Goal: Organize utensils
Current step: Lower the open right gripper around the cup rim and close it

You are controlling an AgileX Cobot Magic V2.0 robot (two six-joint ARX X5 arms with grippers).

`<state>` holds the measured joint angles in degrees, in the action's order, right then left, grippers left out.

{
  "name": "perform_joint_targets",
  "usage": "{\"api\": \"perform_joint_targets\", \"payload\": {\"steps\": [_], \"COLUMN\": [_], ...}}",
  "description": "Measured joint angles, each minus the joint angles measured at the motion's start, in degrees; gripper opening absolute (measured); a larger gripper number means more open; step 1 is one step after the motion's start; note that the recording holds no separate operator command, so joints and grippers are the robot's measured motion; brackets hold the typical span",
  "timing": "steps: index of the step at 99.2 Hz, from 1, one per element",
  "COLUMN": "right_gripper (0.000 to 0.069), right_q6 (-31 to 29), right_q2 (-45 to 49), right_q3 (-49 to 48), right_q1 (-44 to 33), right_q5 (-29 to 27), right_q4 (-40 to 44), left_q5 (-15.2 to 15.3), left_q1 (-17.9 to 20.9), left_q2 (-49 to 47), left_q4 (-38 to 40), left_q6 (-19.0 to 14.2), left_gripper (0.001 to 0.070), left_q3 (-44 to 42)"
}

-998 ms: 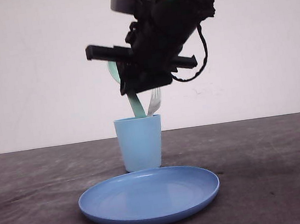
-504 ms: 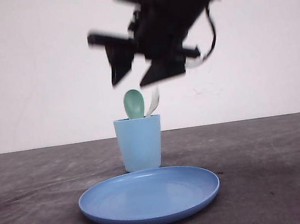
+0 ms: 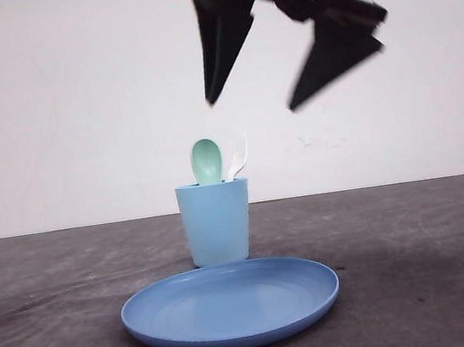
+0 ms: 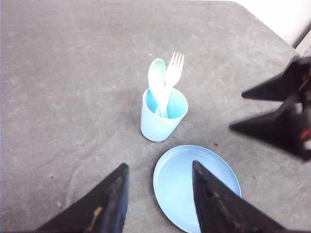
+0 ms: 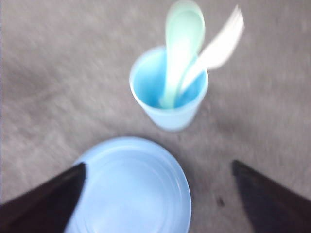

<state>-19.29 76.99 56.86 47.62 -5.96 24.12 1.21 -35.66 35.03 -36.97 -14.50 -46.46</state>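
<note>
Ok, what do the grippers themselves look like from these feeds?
The right gripper has black, wedge-shaped fingers tapering to points, under a black housing with a black cable looping off it. The left gripper has the same black pointed fingers, with yellowish scuffing on their inner faces.

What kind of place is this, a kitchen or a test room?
Probably a test bench, not a kitchen: a bare grey table, a plain white wall, and just a cup holding a spoon and fork behind a plate.
</note>
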Motion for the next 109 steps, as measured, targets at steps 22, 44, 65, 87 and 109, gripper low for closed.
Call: {"api": "perform_joint_targets", "payload": {"steps": [22,44,65,87,109], "right_gripper": [0.0681,0.0681,0.0681,0.0681,0.0681], "right_q6": [-3.1,-3.7,-4.4,-4.5,-4.1], "right_q2": [6.9,12.2,15.3,21.9,26.0], "right_q3": [0.0,0.0,0.8,4.7,9.7], "right_q1": [0.0,-0.1,-1.9,-2.8,-3.9], "right_q5": [0.5,1.5,3.0,3.0,3.0], "right_q4": [-1.0,-8.4,-12.9,-11.5,-11.8], "left_q5": [0.0,0.0,0.0,0.0,0.0], "left_q1": [0.0,0.0,0.0,0.0,0.0], "left_q2": [0.5,0.6,0.6,0.6,0.6], "left_q4": [0.0,-0.1,-0.1,-0.1,-0.1], "left_q6": [-0.1,-0.1,-0.1,-0.2,-0.2], "left_gripper": [0.0239,0.0239,0.0239,0.0239,0.0239], "left_q3": [0.0,0.0,0.0,0.0,0.0]}}
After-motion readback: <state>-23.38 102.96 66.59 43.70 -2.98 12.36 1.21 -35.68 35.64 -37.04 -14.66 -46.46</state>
